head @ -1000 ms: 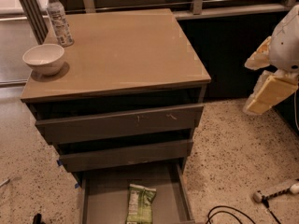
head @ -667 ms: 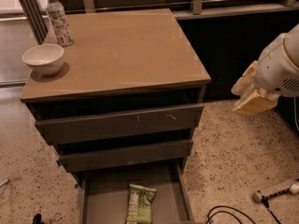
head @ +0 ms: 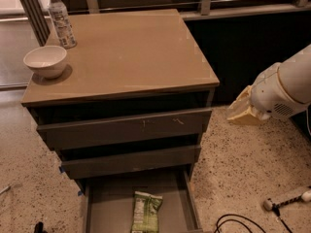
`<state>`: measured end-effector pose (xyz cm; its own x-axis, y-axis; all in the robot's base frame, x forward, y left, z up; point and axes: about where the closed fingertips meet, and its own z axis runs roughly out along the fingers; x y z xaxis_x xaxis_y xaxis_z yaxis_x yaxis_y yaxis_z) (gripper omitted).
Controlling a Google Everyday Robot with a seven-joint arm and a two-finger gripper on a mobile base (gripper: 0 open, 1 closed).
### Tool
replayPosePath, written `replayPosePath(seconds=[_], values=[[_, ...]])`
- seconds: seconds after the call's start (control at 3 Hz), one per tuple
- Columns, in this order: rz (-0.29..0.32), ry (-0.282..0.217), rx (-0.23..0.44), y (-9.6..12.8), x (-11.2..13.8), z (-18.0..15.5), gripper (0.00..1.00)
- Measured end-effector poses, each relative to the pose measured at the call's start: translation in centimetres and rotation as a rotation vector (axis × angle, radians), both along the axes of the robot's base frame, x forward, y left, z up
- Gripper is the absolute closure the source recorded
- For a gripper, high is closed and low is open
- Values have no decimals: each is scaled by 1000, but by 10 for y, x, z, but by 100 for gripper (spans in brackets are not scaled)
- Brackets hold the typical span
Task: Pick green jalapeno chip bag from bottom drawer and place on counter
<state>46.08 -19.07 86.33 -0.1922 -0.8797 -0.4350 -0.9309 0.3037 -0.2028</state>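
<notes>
The counter, filling the upper left, has no bag on it. The bottom drawer, lower centre, stands pulled out. The gripper hangs at right centre, well apart from the drawer; it is closed. The chip bag lies flat inside the drawer, so picking and placing both remain.

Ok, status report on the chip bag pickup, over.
Gripper right of the cabinet, well above the bag. Green jalapeno chip bag flat in open bottom drawer. Bowl, bottle on counter's left side.
</notes>
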Motion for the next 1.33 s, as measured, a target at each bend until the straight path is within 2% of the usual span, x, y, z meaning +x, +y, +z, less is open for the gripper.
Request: replayPosePath(seconds=[0.33,0.67,1.0,1.33], values=[[0,0,0,0,0,0,100],[25,24,39,12,0,-45,100],[77,78,133,47,5,-124,100],[130,152,227,92,6,-214,100]])
